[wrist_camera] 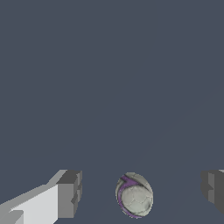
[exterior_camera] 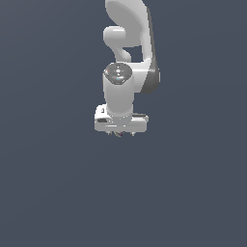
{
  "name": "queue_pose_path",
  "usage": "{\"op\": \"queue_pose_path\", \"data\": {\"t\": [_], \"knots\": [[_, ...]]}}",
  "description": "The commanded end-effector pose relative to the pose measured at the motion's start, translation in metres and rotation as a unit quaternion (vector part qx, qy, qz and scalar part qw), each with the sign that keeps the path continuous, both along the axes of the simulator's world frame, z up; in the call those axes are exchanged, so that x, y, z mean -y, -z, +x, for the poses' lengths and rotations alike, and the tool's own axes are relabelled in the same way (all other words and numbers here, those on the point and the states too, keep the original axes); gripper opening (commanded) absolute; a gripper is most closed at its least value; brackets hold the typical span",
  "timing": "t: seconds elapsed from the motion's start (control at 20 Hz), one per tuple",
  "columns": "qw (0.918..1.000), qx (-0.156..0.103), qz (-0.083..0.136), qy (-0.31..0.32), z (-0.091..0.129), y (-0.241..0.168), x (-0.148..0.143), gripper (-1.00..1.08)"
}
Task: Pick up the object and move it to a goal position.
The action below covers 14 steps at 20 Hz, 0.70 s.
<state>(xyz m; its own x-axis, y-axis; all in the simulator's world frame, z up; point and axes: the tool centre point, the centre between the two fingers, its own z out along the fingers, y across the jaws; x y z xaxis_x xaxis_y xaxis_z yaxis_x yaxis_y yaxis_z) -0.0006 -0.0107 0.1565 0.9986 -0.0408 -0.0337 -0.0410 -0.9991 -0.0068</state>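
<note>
Background: flat, even slate-grey worktop (exterior_camera: 53,193) filling both views, no markings or edges visible.

Wrist view, nearest first: the hand (wrist_camera: 142,192) with its two dark grey block-shaped fingertips (wrist_camera: 70,194) set wide apart, one on each side of the frame, the second only partly in view at the edge. White finger body runs off behind the first pad. Hand is spread, gripping nothing.

Between the fingertips, roughly midway but a little closer to the first pad: a small rounded, egg-shaped object, whitish-grey mottled surface with a purple band (wrist_camera: 134,195). It lies on the worktop below the hand, clear of both pads, not touching either.

Exterior view: white, rounded-segment robot arm (exterior_camera: 126,53) coming down from 12 o'clock, wrist pointing straight down, hand (exterior_camera: 120,131) at frame centre. A sliver of purple-grey object (exterior_camera: 120,133) shows just beneath the hand's lower edge, at 6 o'clock from the wrist; mostly hidden by the hand body. Height of hand above the worktop: cannot tell.
</note>
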Motion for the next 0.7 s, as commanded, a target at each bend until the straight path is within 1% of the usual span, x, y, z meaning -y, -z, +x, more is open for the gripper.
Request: {"op": "queue_pose_path", "data": {"t": [0.0, 0.45, 0.65], "knots": [[1.0000, 0.000, 0.000, 0.000, 0.000, 0.000, 0.000, 1.00], [0.9999, 0.013, 0.005, -0.006, 0.008, -0.012, 0.004, 1.00], [0.9999, 0.013, 0.005, -0.006, 0.008, -0.012, 0.004, 1.00]]}}
